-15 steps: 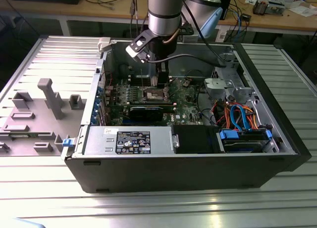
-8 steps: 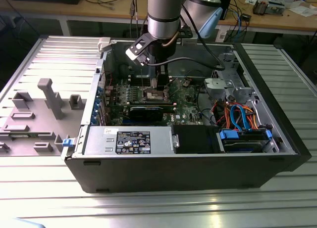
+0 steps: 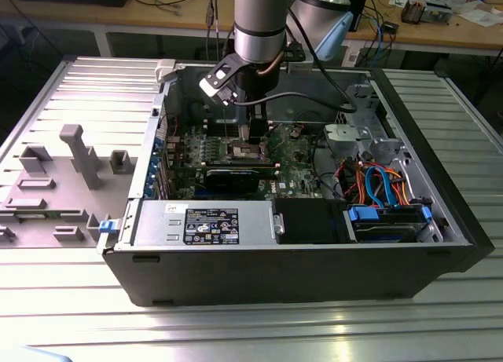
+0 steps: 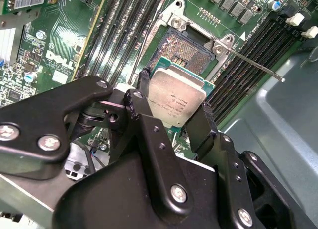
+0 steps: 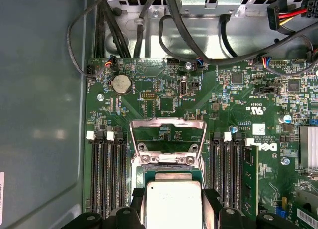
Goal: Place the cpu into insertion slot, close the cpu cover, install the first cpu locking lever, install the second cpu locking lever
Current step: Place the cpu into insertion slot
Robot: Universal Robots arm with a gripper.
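Clearly step one: gripper (image 4: 175, 96) clamps cpu (image 4: 177, 101) by its edges, just above insertion slot (image 4: 186, 49); cpu cover (image 5: 168, 121) stands raised at the slot's edge. Seating likely needs square, level alignment.

We see the open computer case (image 3: 275, 279) from above and well back in the exterior view. Both wrist views sit close over its green circuit board (image 5: 164, 90) (image 4: 59, 40), the first facing straight down, the second tilted, sharing the chip (image 4: 176, 97) (image 5: 173, 204)

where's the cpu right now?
In the second wrist view the cpu sits clamped in the tool, right by the open insertion slot, with long black slots on either side.
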